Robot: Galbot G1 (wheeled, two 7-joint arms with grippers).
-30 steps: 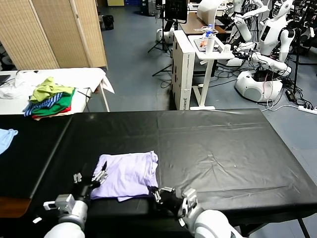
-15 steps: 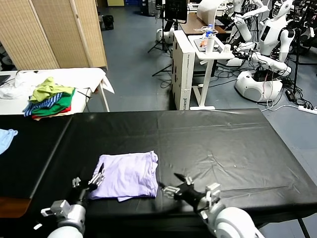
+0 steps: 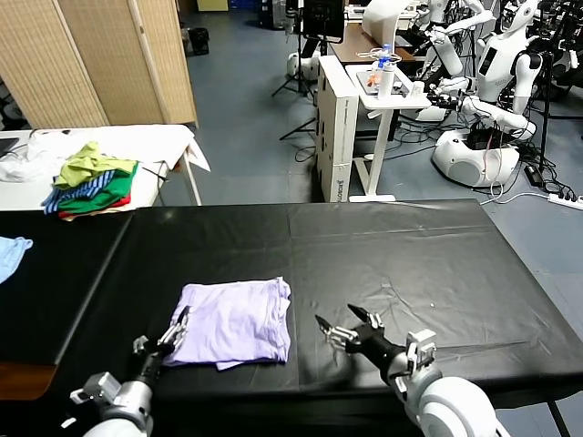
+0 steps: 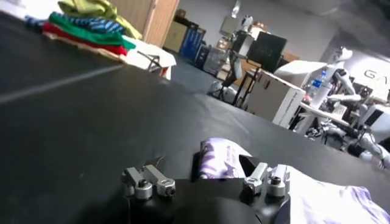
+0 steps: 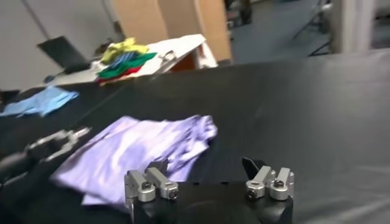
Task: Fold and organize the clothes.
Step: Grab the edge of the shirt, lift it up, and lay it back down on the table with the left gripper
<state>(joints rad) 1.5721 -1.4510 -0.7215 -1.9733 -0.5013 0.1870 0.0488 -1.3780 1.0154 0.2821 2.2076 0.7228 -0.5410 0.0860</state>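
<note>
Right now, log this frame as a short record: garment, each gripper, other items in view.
garment: lavender T-shirt, folded into a rough rectangle on the black table, near the front edge
left gripper: left gripper open, at the shirt's left edge
right gripper: right gripper open, over bare table to the right of the shirt, holding nothing
other items: clothes pile on the white side table; light blue garment at far left
</note>
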